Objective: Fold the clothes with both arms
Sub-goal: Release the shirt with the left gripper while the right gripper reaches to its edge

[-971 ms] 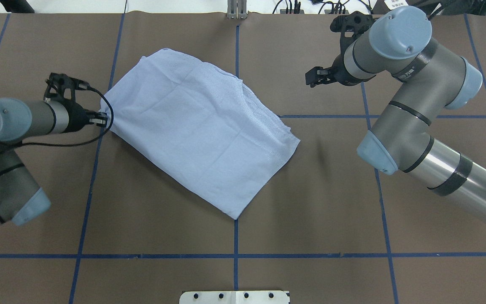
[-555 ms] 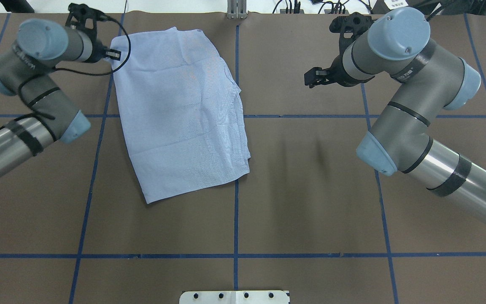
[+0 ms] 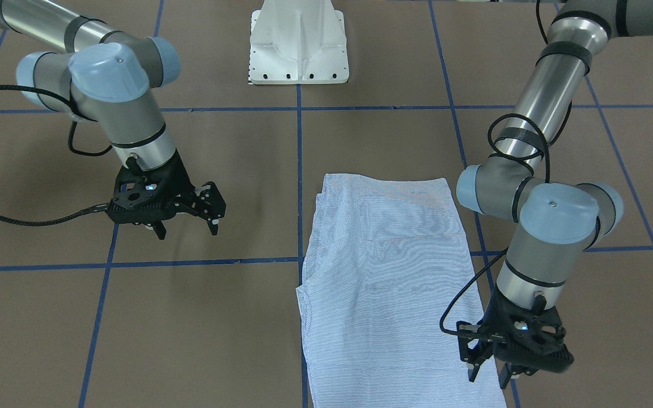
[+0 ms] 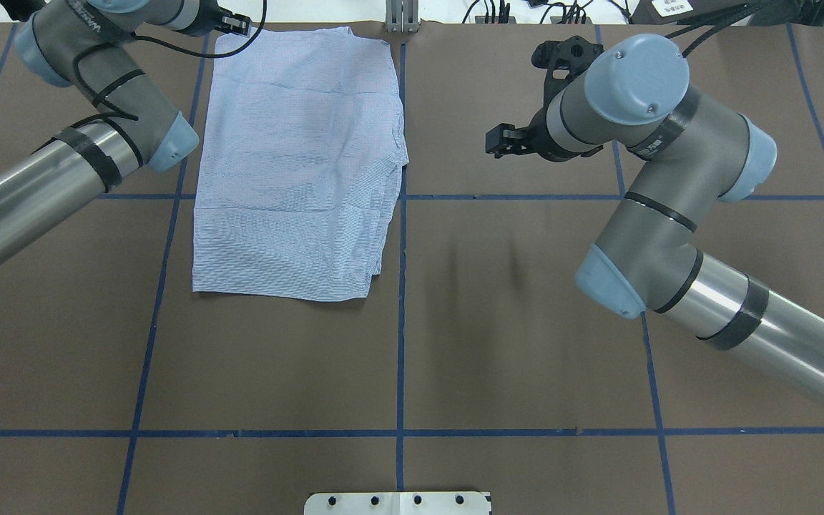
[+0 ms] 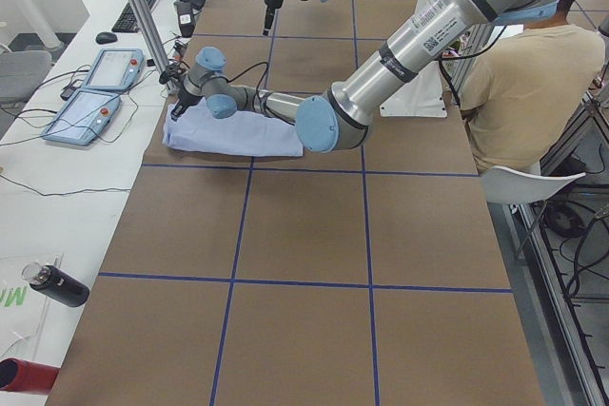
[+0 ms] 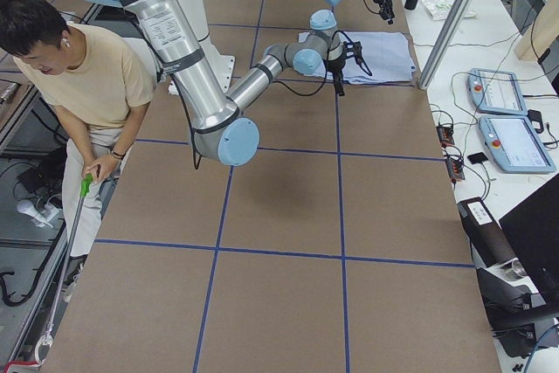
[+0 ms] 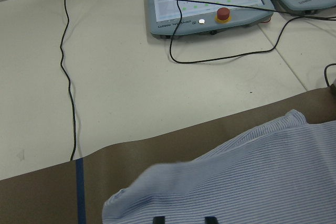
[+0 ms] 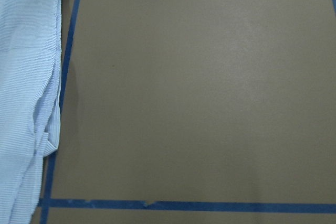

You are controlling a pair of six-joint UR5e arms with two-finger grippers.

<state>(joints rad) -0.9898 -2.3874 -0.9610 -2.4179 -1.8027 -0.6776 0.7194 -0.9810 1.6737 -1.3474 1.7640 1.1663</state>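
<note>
The light blue-and-white striped shirt [image 4: 297, 164] lies folded flat as a long rectangle, left of the centre line and reaching the far edge. It also shows in the front view [image 3: 383, 294]. My left gripper [image 4: 235, 25] is at the shirt's far left corner [image 3: 488, 374]. Its jaws stand a little apart there, and cloth bulges up by the fingertips in the left wrist view [image 7: 157, 187]. My right gripper [image 4: 501, 139] is open and empty above bare table to the right of the shirt [image 3: 187, 226]. The shirt's edge [image 8: 26, 103] shows in the right wrist view.
The white pedestal base [image 3: 298, 45] stands at the near middle edge. A metal post [image 4: 401, 18] is at the far edge beside the shirt. Teach pendants [image 7: 210, 3] and cables lie on the white bench beyond. A person [image 5: 519, 92] sits behind the robot.
My left gripper pulled the shirt's corner away to the far edge, and the shirt swung round to lie straight along the grid lines. My right gripper shifted slightly left.
</note>
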